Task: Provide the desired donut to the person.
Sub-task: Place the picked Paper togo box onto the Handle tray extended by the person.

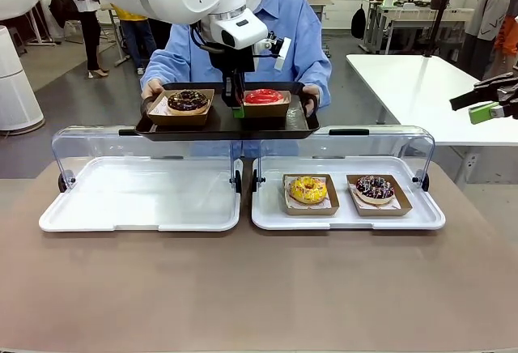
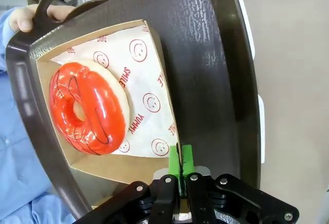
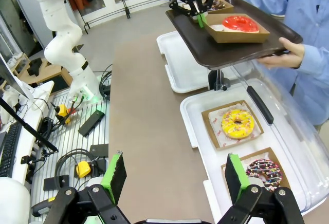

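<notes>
Red-glazed donut point(image 2: 87, 108) sits in its cardboard tray point(image 2: 154, 54) on the person's dark serving tray point(image 2: 205, 44). Left gripper point(image 2: 179, 165) jaws pinched on the cardboard rim; right gripper point(image 3: 175, 175) wide, empty. Glaze soft, light; best handled by the stiff rim

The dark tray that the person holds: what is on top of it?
The dark tray carries a chocolate donut and a red donut, each in a cardboard box. The left gripper hides part of the tray's middle.
</notes>
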Robot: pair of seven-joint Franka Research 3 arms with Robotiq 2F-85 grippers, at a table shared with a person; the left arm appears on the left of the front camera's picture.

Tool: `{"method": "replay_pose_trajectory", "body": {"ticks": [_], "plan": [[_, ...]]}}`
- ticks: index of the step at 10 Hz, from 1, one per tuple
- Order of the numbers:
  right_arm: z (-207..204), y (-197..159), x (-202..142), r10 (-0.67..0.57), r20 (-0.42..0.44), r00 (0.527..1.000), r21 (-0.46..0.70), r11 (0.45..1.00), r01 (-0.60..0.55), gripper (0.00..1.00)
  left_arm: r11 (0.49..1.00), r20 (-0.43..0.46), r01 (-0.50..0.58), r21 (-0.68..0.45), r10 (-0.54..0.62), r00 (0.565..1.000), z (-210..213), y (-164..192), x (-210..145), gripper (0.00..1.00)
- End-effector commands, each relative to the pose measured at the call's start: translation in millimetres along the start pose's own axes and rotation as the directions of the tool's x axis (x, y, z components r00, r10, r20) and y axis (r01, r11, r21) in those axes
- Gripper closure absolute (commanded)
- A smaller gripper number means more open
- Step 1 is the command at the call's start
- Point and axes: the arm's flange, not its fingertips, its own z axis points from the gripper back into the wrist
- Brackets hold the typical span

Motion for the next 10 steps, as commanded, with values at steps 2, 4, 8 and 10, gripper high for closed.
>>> {"method": "replay_pose_trajectory", "body": {"ticks": [2, 4, 8, 10], "plan": [[0.2, -0.1, 0.2, 0.007, 0.014, 1.000, 0.004, 1.000, -0.007, 0.00, 0.999, -0.014, 0.036, 0.017, -0.036, 0.999, -1.2, 11.6, -3.3, 0.99], [0.2, -0.1, 0.2, 0.007, 0.014, 1.000, 0.004, 1.000, -0.007, 0.00, 1.000, -0.008, 0.025, 0.019, -0.025, 1.000, 0.3, 10.5, -8.7, 0.39], [0.2, -0.1, 0.2, 0.007, 0.014, 1.000, 0.004, 1.000, -0.007, 0.00, 1.000, -0.017, 0.017, 0.011, -0.017, 1.000, 7.4, 10.0, -9.6, 0.00], [0.2, -0.1, 0.2, 0.007, 0.014, 1.000, 0.004, 1.000, -0.007, 0.00, 1.000, -0.022, 0.021, 0.006, -0.020, 1.000, 9.6, 8.7, -8.1, 0.00]]}}
